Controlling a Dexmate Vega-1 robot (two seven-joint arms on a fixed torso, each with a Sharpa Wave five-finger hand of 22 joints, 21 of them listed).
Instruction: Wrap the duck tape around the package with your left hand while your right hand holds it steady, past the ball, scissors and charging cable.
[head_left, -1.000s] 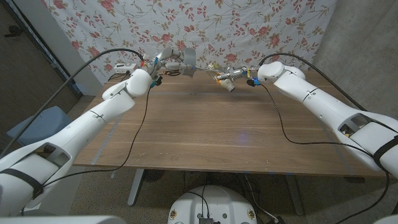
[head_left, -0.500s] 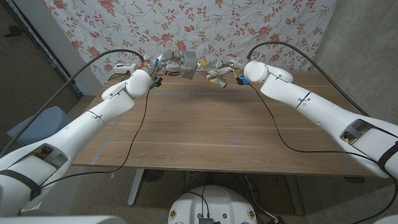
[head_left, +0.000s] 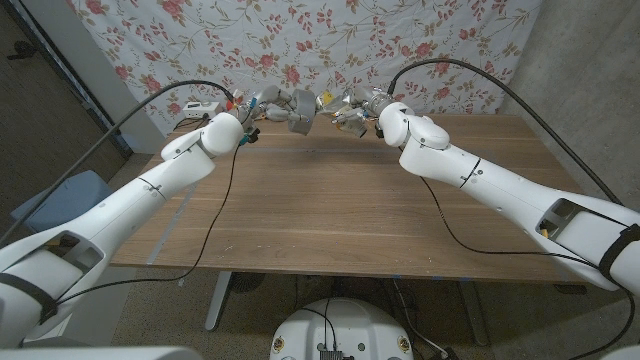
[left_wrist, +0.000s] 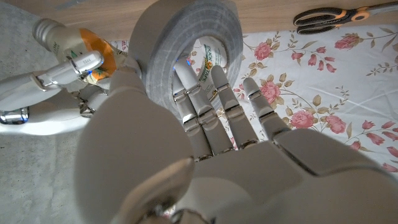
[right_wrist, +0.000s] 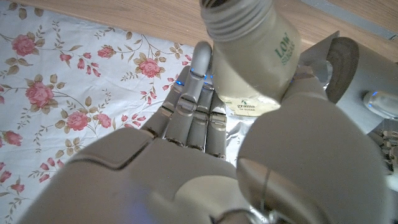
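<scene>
Above the table's far edge in the head view, my left hand (head_left: 265, 101) grips a grey roll of duck tape (head_left: 301, 110). Just right of it my right hand (head_left: 366, 100) holds the package (head_left: 346, 119), a bottle with a screw neck. The roll and the package are a small gap apart. In the left wrist view my left hand (left_wrist: 205, 143) has its fingers through the tape roll (left_wrist: 186, 37), and the right hand (left_wrist: 43, 99) carries the package (left_wrist: 78, 53) beside it. The right wrist view has my right hand (right_wrist: 186, 143) around the package (right_wrist: 252, 56), with the tape roll (right_wrist: 341, 59) close by.
Black scissors with orange handles (left_wrist: 329, 15) lie on the wooden table (head_left: 340, 210) near its far edge. A white device (head_left: 195, 108) sits at the far left corner. A floral cloth (head_left: 420, 40) hangs behind the table. Black cables (head_left: 445, 190) trail from both arms.
My right hand has carried the package to the left, closing most of the gap to the tape roll. My left hand with the tape has barely moved.
</scene>
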